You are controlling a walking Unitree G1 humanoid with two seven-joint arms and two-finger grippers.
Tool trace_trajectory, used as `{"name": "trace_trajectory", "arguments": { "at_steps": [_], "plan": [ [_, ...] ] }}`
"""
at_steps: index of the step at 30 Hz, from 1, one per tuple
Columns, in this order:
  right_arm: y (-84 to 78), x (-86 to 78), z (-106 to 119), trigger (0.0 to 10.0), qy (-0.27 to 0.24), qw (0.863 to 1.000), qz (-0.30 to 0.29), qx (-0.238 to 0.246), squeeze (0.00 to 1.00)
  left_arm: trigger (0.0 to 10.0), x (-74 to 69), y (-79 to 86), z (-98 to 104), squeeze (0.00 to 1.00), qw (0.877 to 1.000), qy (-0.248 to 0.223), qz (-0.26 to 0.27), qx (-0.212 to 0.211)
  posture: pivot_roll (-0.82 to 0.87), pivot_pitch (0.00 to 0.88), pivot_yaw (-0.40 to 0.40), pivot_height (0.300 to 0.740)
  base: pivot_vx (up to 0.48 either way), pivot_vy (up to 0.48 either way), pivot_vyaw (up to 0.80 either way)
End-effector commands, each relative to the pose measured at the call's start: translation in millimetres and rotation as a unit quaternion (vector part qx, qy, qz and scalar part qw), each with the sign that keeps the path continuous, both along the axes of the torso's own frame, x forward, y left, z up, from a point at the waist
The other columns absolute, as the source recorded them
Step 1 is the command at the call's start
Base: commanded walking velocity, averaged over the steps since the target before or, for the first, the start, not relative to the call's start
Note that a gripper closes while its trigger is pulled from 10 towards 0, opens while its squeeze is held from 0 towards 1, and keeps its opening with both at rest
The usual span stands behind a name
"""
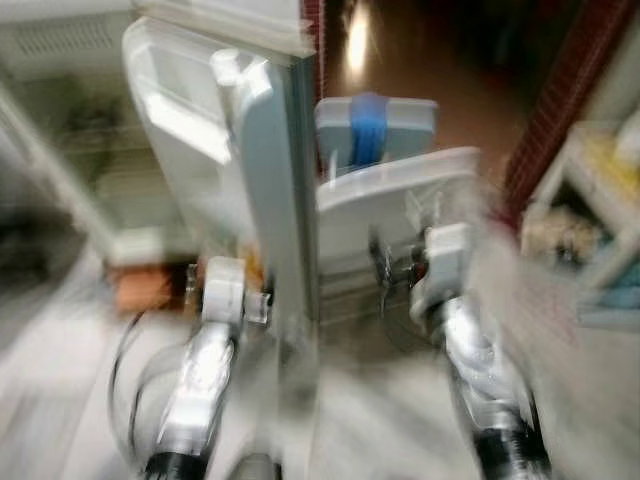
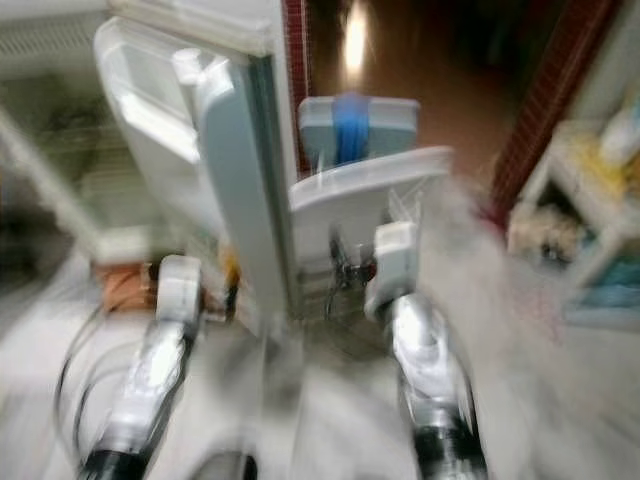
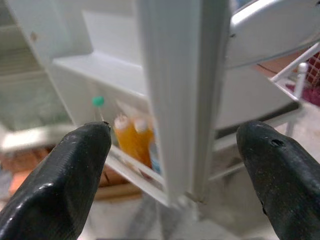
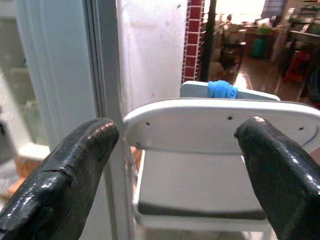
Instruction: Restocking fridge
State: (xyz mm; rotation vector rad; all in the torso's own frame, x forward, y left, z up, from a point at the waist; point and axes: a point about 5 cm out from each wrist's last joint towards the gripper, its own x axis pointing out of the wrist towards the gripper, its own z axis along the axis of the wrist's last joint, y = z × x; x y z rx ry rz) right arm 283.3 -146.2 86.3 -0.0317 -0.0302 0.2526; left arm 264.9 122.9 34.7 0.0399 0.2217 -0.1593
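Left gripper (image 3: 172,165) spread and empty facing the open fridge door (image 3: 175,90) edge, likely to swing it, orange bottles (image 3: 131,140) racked just beyond; right gripper (image 4: 175,165) spread empty facing a white chair (image 4: 220,125).

Fridge door (image 1: 262,180): white, standing open, seen edge-on in the blurred head views, its inner side facing the robot's left. Moulded door shelves (image 3: 102,70) run along that inner side. Lowest door rack holds two orange bottles (image 3: 131,137) with pale caps, upright and side by side, touching; a small green-topped item (image 3: 98,101) stands just beside them. Fridge interior (image 1: 70,130) lies to the left, pale, with wire shelves faintly visible; contents too blurred to identify
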Motion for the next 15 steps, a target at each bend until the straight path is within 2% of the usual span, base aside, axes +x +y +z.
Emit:
{"name": "trace_trajectory", "arguments": {
  "at_steps": [1, 8, 13, 15],
  "plan": [
    [7.4, 5.7, 9, 10.0, -0.017, 1.0, 0.007, 0.008, 0.0, 10.0, 7.1, 8.8, 10, 0.0, 1.0, -0.023, 0.012, 0.013, 0.0, 0.0, 0.043, 0.74, 0.0, 0.0, 0.8],
    [7.4, 6.7, 10, 10.0, -0.02, 1.0, 0.002, 0.011, 0.0, 10.0, 8.7, 14.4, 14, 0.0, 0.999, -0.036, 0.018, 0.011, 0.0, 0.0, 0.039, 0.74, 0.0, 0.0, 0.71],
    [4.9, 6.0, 8, 10.0, -0.02, 1.0, -0.004, 0.006, 0.0, 10.0, 9.5, 17.5, 18, 0.0, 0.999, -0.049, 0.021, 0.012, 0.01, 0.007, 0.039, 0.74, 0.0, 0.0, 0.0],
    [1.3, 4.7, 7, 10.0, -0.02, 1.0, -0.011, 0.001, 0.0, 10.0, 9.8, 20.3, 21, 0.0, 0.998, -0.058, 0.026, 0.012, 0.01, 0.019, 0.036, 0.74, 0.259, 0.0, 0.0]
  ]
}}
